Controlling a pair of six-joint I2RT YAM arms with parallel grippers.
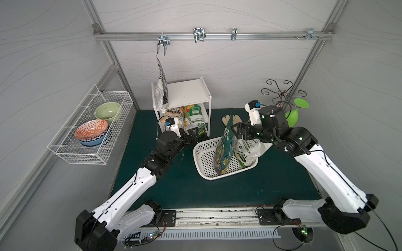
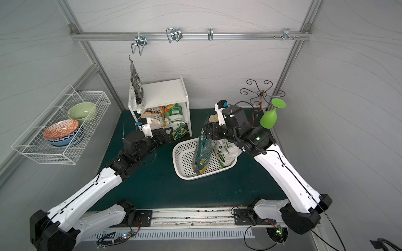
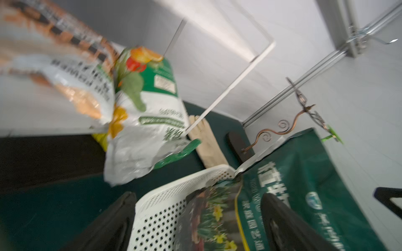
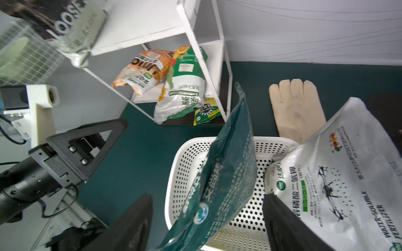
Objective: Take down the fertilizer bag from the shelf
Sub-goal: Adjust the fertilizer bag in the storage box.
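Observation:
The white shelf (image 1: 187, 91) stands at the back of the mat. On its top board a black-and-white bag (image 1: 162, 87) stands upright. The lower board holds an orange bag (image 1: 174, 115) and a green-and-white bag (image 1: 194, 117), also in the left wrist view (image 3: 150, 104). A dark green fertilizer bag (image 1: 226, 147) stands in the white perforated basket (image 1: 202, 160) beside a white fertilizer bag (image 1: 250, 150). My right gripper (image 1: 236, 129) is open, its fingers either side of the dark green bag's top (image 4: 228, 173) with gaps. My left gripper (image 1: 194, 133) is open and empty, between shelf and basket.
A wire basket (image 1: 65, 152) on the left wall holds three bowls. A tan glove (image 1: 227, 119) lies behind the perforated basket. A curly metal stand (image 1: 282, 93) and a green goblet (image 1: 293, 115) are at the back right. Hooks (image 1: 163, 42) hang from the rail.

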